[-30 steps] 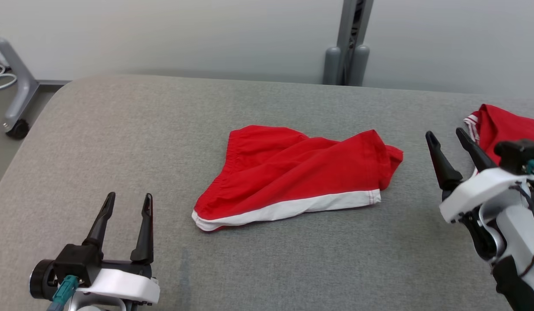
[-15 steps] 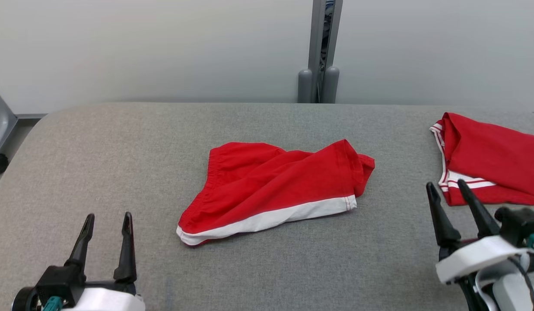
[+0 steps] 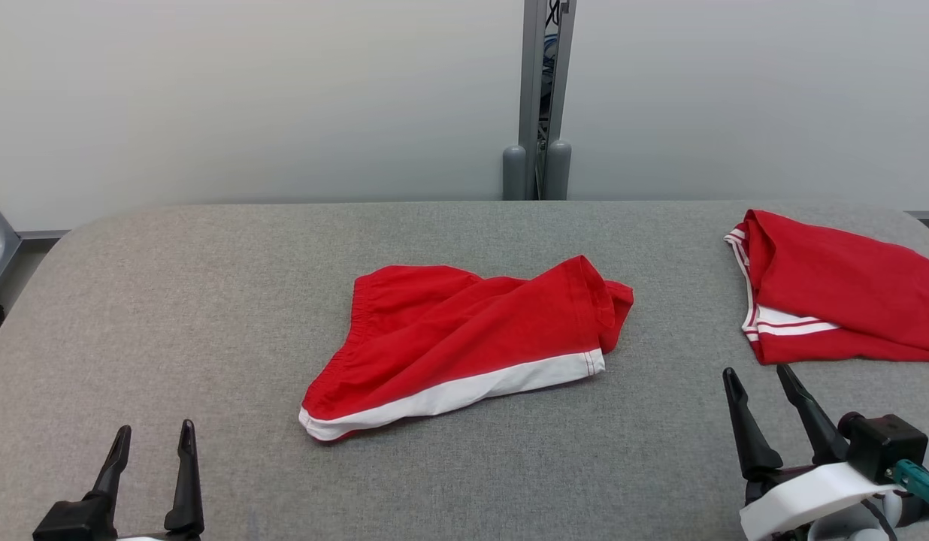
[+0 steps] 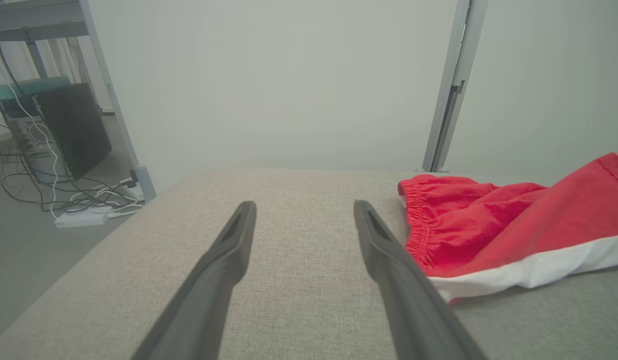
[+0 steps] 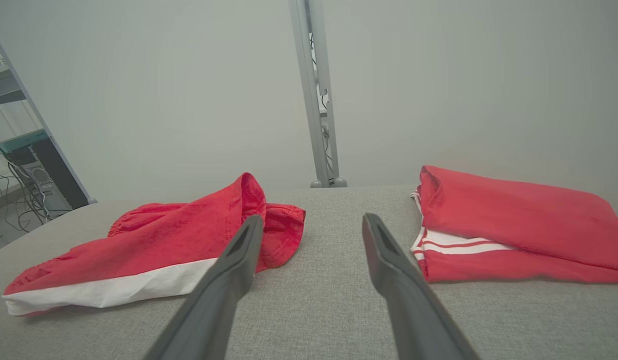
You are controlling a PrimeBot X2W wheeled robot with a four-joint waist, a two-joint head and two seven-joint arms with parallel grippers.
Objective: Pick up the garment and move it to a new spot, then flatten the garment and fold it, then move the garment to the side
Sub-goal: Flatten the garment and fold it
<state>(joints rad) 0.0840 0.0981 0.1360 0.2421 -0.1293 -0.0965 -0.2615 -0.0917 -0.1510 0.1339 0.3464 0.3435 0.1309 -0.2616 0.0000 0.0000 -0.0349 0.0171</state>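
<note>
A crumpled red garment (image 3: 464,342) with a white hem band lies in the middle of the grey table (image 3: 209,285). It looks like a pair of shorts with an elastic waist at its left end (image 4: 469,220). In the right wrist view it lies to the left (image 5: 154,250). My left gripper (image 3: 153,436) hovers open near the table's front left, apart from the cloth; its dark fingers (image 4: 229,250) stand wide. My right gripper (image 3: 758,373) is open at the front right, between the two red pieces, holding nothing.
A second red garment (image 3: 833,308) with white stripes lies folded at the table's right end (image 5: 514,225). A grey post (image 3: 538,98) stands behind the table against a pale wall. Shelving and cables (image 4: 54,150) sit on the floor to the left.
The head camera has tilted up and turned right, so the whole picture shifted down and left. Both grippers sit lower in the frame and remain open. The garment lies as before.
</note>
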